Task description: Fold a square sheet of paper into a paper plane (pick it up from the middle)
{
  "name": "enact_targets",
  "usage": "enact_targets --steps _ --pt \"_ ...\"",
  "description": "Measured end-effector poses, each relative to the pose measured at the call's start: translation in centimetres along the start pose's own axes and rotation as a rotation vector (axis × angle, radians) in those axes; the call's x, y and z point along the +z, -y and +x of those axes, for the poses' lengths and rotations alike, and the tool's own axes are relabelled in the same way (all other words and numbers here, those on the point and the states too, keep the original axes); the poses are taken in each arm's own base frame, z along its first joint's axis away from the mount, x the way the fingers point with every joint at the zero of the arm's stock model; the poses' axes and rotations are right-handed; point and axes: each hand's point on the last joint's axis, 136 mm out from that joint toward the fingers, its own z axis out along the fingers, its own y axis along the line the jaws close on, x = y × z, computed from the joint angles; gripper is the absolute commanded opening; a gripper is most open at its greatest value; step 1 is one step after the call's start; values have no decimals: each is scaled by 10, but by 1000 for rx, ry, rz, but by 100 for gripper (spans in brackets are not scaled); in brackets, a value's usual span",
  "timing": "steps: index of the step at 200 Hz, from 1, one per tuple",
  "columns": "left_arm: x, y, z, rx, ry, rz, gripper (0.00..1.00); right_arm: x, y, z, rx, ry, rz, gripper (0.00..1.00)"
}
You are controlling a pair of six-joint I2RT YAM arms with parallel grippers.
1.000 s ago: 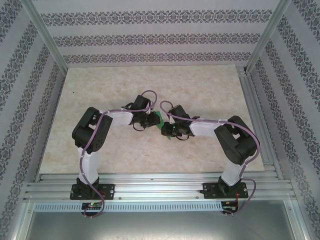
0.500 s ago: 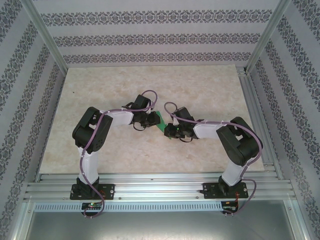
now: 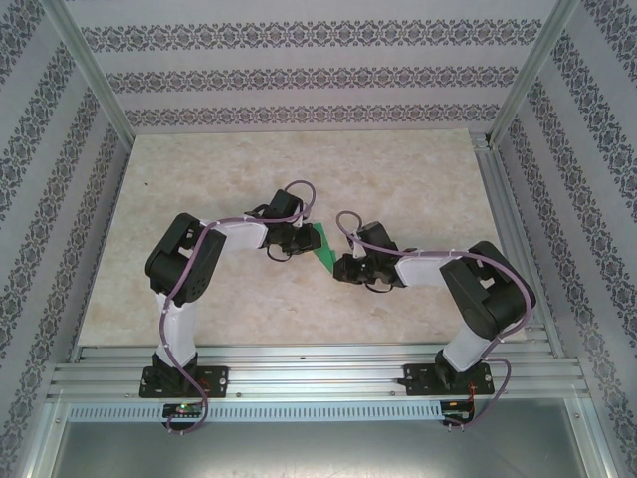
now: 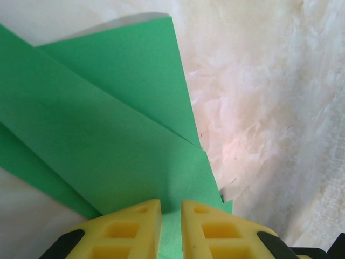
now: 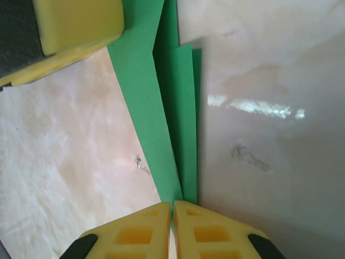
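Looking down from the top external camera, we see a pale beige marble-patterned tabletop point(image 3: 398, 179) enclosed on three sides by grey-and-white floral striped wallpaper panels point(image 3: 299, 80). Bare aluminium frame posts point(image 3: 90, 75) stand at its corners, and ribbed aluminium rails point(image 3: 318, 363) carry the two arm bases along the near edge.

Near the middle of the table, between the two wrists, is the thin bright green folded sheet of paper point(image 3: 322, 249). In this view it appears as a narrow strip whose long axis runs from the far side toward the near side, leaning slightly to the right as it comes nearer.

The left gripper point(image 3: 299, 239) meets the sheet at its far end. In the left wrist view, its yellow fingers point(image 4: 129, 229) stand almost together point(image 4: 171, 208) with green paper point(image 4: 108, 135) visible through the slim gap. Several creased layers fan out diagonally beyond them.

The right gripper point(image 3: 339, 267) presses on the near end. In the right wrist view, its yellow fingertips are pressed together point(image 5: 172, 208) on the paper point(image 5: 172, 118), whose stacked layers taper to a point exactly there. The opposite, wider end runs up under the left gripper's yellow finger point(image 5: 75, 27).

A shadow falls on the marble beside the strip. We cannot tell whether its lower edge touches the table.
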Motion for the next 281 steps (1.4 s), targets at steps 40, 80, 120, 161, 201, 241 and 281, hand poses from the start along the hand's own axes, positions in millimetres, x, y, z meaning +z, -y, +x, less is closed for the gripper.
enact_targets --steps 40,80,120,161,201,241,281 --pt "0 0 0 -1 -2 0 20 -6 1 11 -1 -36 0 12" --pt "0 -1 0 -1 1 -3 20 -19 -3 24 5 -83 -1 14" --pt "0 -1 0 -1 1 -3 20 -24 -29 -5 -29 -33 -47 14" --pt "0 -1 0 -1 1 -3 20 0 -37 -17 -43 -54 -55 13" --pt "0 -1 0 -1 1 -3 20 11 -21 0 -18 -108 -19 12" --pt "0 0 0 -1 0 -2 20 10 -15 7 -27 -94 -29 12" --pt "0 0 0 -1 -1 0 20 -9 -11 24 -14 -109 -9 15"
